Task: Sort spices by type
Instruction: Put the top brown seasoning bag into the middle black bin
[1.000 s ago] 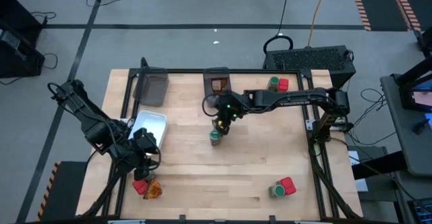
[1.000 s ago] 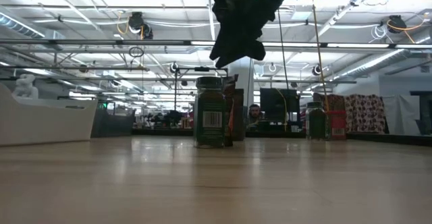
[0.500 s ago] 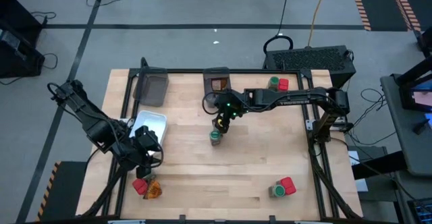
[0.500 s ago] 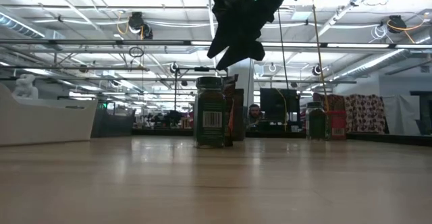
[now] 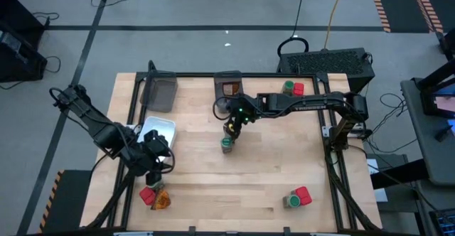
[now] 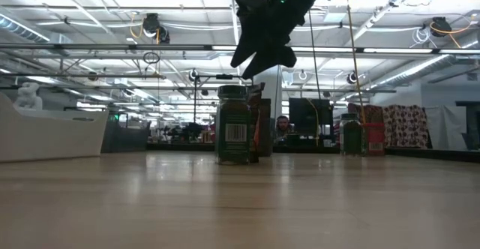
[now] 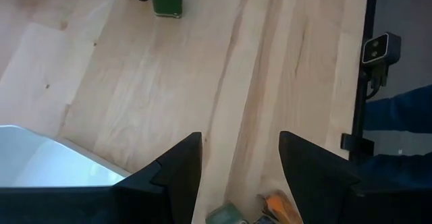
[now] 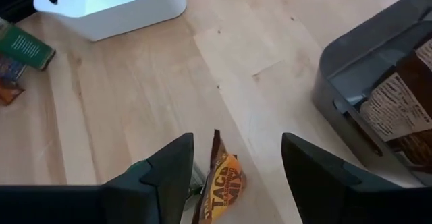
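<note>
On the tabletop (image 5: 199,179), the left end effector (image 5: 158,166), fingers apart and empty, hangs beside the white tray (image 5: 158,131). Centre, the right end effector (image 5: 231,128), fingers apart, hovers over a green-lidded jar (image 5: 227,144) and orange packet (image 8: 226,183). Its wrist view shows a brown packet (image 8: 395,109) inside the dark grey bin (image 8: 351,75).

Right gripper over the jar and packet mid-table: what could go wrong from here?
1. The right gripper hangs open above a taco mix packet that stands right against a green-lidded jar. Coming down for one could tip the other.
2. The packet stands on edge, so the fingers might push it over rather than pinch it.
3. The left gripper, open near the white tray, could bump its rim.
</note>
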